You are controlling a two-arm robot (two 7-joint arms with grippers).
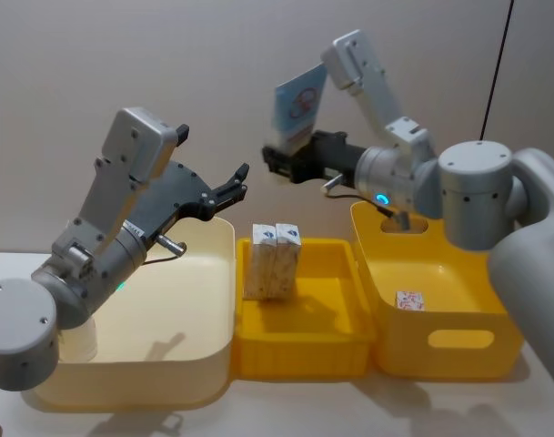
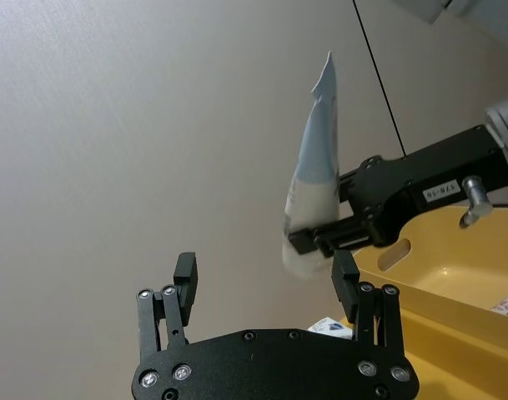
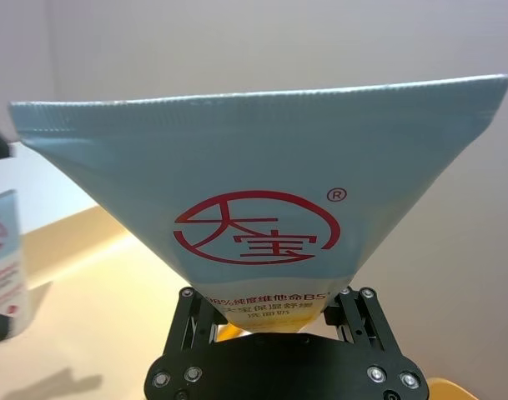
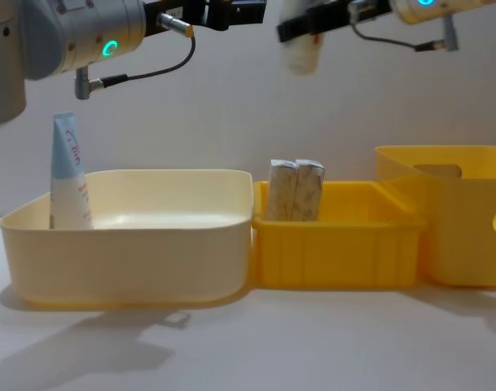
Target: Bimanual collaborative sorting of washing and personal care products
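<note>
The right gripper (image 1: 275,164) pinches the light-blue tube (image 1: 299,102) near its cap, flat end pointing up. The left gripper (image 1: 240,180), fingers spread, waits just beside it, ready to take it.

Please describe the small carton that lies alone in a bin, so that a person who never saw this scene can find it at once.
Look at the row of three bins and take the tall yellow bin with handle slots, on the robot's right. On its floor lies one small white carton with red print. Unlike the two beige-patterned cartons standing upright together in the middle bin, it lies alone.
</note>
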